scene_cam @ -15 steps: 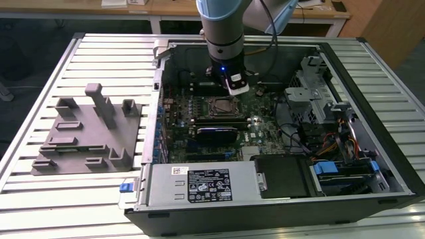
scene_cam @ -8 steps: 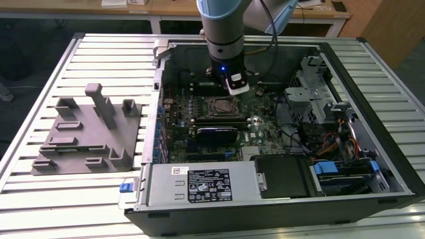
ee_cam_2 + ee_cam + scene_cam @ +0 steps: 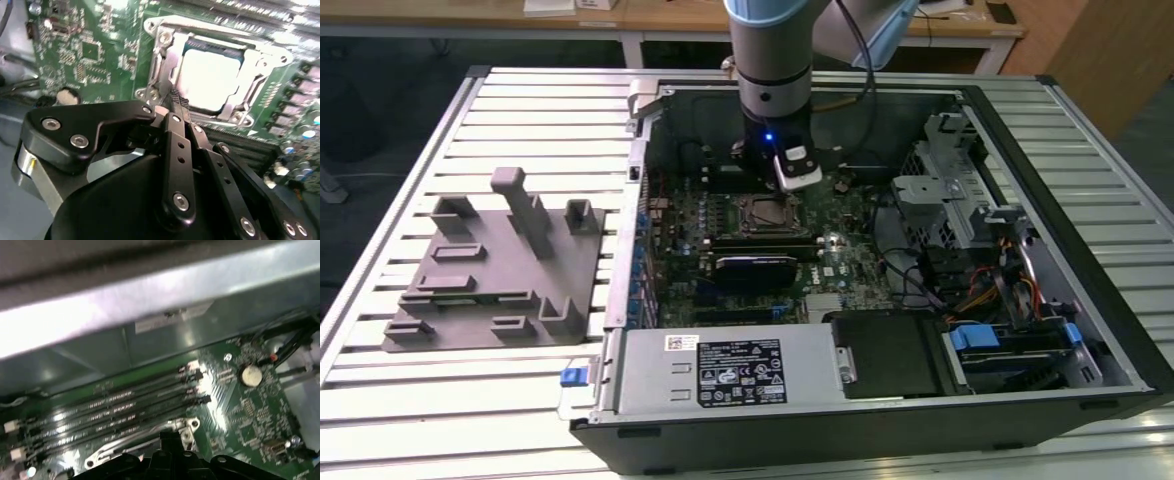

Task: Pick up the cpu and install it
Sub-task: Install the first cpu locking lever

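In the second wrist view the cpu (image 3: 210, 80) lies flat in the upper right of the frame, its pale silvery top framed by the metal bracket of the socket (image 3: 160, 55) on the green motherboard (image 3: 85, 50), so it looks already seated there rather than carried. The pincer (image 3: 172, 105) fills the lower half of that picture, its dark linkages converging on a tip that ends right at the near edge of the socket frame, just beside the chip's lower left corner; the fingers appear drawn together with nothing between them, so I judge it clenched and empty, though the very tips are partly masked by the linkages. The relation that matters is therefore short: the chip lies just ahead of the tip, up and to the right in that frame, and being square it offers no long axis to align with. In the exterior view the arm (image 3: 771, 60) descends from the top centre into the open computer case (image 3: 1067, 330), with the wrist hanging just above the socket at the board's middle. The grey fixture (image 3: 494, 270) sits on the slatted table (image 3: 400, 410) at centre left, well apart from the arm.
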{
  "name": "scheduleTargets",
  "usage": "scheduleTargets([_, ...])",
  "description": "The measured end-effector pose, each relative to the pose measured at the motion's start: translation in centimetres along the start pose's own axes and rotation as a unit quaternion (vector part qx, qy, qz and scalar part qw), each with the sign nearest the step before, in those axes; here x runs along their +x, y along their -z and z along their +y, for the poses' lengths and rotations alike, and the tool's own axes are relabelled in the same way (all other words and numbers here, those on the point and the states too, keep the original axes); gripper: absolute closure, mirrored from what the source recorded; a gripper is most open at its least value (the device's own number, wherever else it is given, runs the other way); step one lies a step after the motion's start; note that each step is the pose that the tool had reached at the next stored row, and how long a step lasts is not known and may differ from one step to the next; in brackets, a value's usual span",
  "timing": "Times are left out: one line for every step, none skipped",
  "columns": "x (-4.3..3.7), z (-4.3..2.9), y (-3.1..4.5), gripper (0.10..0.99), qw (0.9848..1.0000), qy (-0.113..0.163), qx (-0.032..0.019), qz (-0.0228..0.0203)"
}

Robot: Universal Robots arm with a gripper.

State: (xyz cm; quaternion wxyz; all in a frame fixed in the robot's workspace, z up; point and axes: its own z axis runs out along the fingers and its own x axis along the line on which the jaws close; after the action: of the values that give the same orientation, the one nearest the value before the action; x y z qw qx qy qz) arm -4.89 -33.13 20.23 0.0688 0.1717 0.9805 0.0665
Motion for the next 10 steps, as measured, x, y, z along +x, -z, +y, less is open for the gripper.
scheduleTargets([-0.03, 0.01, -0.01, 0.98, 1.0, 0.0, 0.0061, 0.0026])
scheduleTargets([-0.05, 0.02, -0.02, 0.98, 0.9999, 0.001, 0.0124, 0.0049])
scheduleTargets([-0.07, 0.02, -0.02, 0.98, 0.9998, 0.001, 0.0191, 0.0071])
scheduleTargets([-0.09, 0.03, -0.03, 0.98, 0.9996, 0.002, 0.0256, 0.0087])
scheduleTargets([-0.1, 0.03, -0.03, 0.98, 0.9994, 0.002, 0.033, 0.0105])
scheduleTargets([-0.11, 0.04, -0.04, 0.98, 0.9992, 0.003, 0.0394, 0.0118])
scheduleTargets([-0.11, 0.04, -0.05, 0.98, 0.9989, 0.003, 0.0456, 0.0131])
scheduleTargets([-0.12, 0.04, -0.06, 0.98, 0.9986, 0.004, 0.0518, 0.0141])
scheduleTargets([-0.13, 0.04, -0.07, 0.98, 0.9983, 0.004, 0.0567, 0.0148])
scheduleTargets([-0.13, 0.04, -0.07, 0.98, 0.9982, 0.004, 0.0579, 0.0148])
